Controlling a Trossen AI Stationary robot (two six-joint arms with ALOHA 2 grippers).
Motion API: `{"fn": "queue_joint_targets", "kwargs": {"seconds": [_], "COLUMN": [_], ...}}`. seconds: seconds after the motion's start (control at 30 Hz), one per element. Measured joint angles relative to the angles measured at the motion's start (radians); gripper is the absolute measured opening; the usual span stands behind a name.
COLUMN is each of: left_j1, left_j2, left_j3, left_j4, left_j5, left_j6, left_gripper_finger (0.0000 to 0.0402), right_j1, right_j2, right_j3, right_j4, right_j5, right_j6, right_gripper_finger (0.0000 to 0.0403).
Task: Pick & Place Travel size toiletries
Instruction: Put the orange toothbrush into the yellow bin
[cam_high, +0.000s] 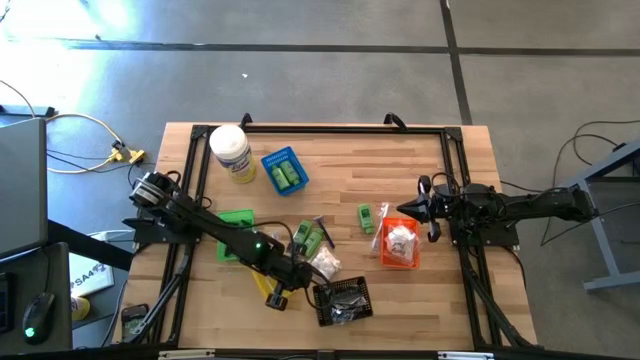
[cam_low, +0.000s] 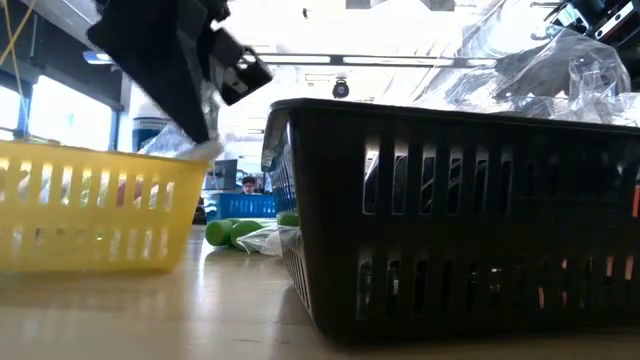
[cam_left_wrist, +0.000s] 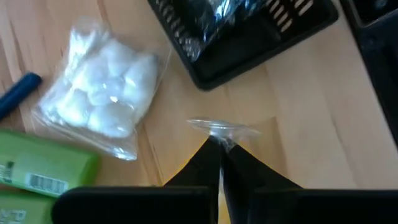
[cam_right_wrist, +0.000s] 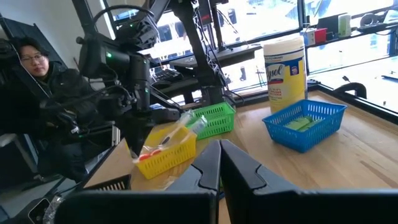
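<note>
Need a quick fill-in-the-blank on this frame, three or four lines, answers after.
1. The left hand is shut on a clear ____.
2. The white jar stands beside the ____ basket.
3. The right hand is ____, holding nothing.
4. The cotton-ball packet lies on the table, not in the ____ basket.

Missing words: wrapper; blue; shut; black

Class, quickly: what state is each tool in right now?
Left tool: closed, pinching a clear plastic wrapper above the table.
Right tool: closed, holding nothing.
</note>
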Motion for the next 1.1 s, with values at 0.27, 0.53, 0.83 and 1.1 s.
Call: {"fn": "queue_joint_targets", "kwargs": {"seconds": [0.27, 0.53, 0.83, 1.1], "left_j1": [-0.033, -0.108, -0.241, -0.385], "left_j2": [-0.001, -0.026, -0.113, -0.191], "left_j3": [0.092, 0.230, 0.262, 0.195], "left_j4": [-0.057, -0.100, -0.064, -0.111], "left_j5": [0.007, -0.076, -0.560, -1.080], "left_j6": [0.021, 0.019, -0.089, -0.527], "left_gripper_finger": [0.0000, 0.0000, 0.0000, 0.0000], "right_j1": [0.000, 0.000, 0.000, 0.025], "right_j2": [0.000, 0.000, 0.000, 0.000], "right_j3": [0.000, 0.000, 0.000, 0.000], "right_j4": [0.000, 0.000, 0.000, 0.000], "right_j5": [0.000, -0.005, -0.034, -0.035], "right_j6": [0.000, 0.000, 0.003, 0.003], "right_gripper_finger": [0.0002, 0.0002, 0.0002, 0.0002]}}
